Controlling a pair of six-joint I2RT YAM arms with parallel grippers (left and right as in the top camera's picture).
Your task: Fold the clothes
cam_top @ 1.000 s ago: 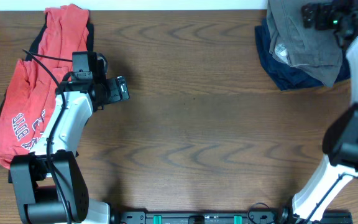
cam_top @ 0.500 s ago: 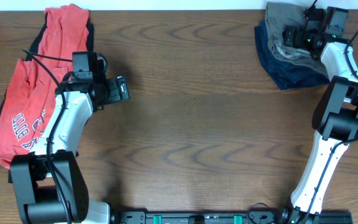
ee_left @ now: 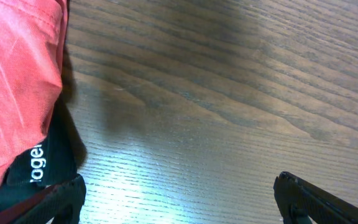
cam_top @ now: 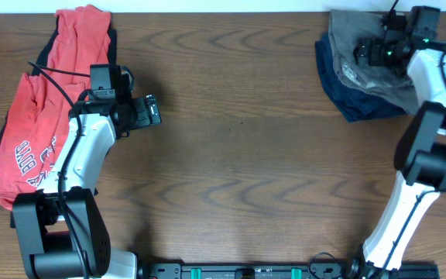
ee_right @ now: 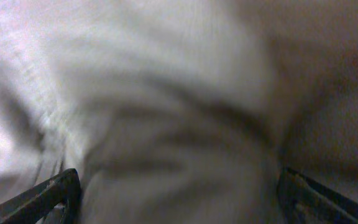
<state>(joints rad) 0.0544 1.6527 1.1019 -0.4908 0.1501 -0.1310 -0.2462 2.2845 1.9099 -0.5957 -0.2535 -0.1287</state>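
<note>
A pile of red clothes lies at the table's left edge, over a black garment; both show in the left wrist view, red and black with white lettering. My left gripper is open and empty over bare wood, just right of the pile. A crumpled grey garment lies on a navy garment at the back right. My right gripper is open and low over the grey cloth, which fills the right wrist view between the fingers.
The brown wooden table spans the view between the two piles. The table's back edge runs right behind the grey pile. The arm bases stand at the front edge.
My right gripper has moved down and left onto the grey garment, which has shifted slightly towards the front. The left arm has not moved.
</note>
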